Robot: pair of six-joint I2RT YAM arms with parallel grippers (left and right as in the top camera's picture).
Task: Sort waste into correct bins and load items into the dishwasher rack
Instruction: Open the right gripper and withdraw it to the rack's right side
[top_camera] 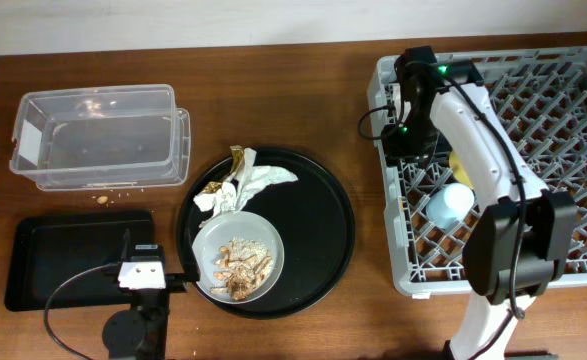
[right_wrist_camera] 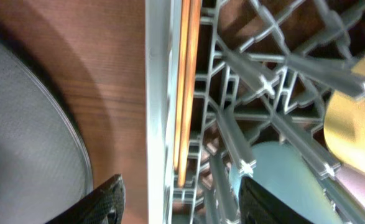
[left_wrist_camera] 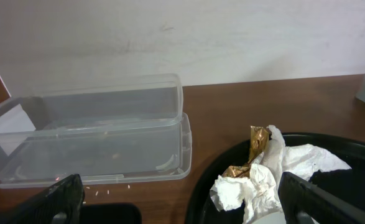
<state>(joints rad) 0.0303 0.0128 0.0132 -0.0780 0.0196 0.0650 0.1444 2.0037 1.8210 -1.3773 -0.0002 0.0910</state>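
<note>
Hovering right end effector at left rim of dishwasher rack, 3 o'clock, released, empty. Yellow bowl, light-blue cup inside rack. Left end effector at 7 o'clock, released wide, empty. Grey plate with food scraps, napkins, wrapper on round black tray, centre. Clear tub at 10 o'clock, black rectangular tray at 8 o'clock on worktop.

The table is brown wood, grained, with a soft sheen. The tub is clear, smooth plastic. The dishwasher rack is grey moulded plastic. On the glossy round black tray lie crumpled white paper napkins, a shiny gold-brown wrapper and dry, crumbly food scraps.
</note>
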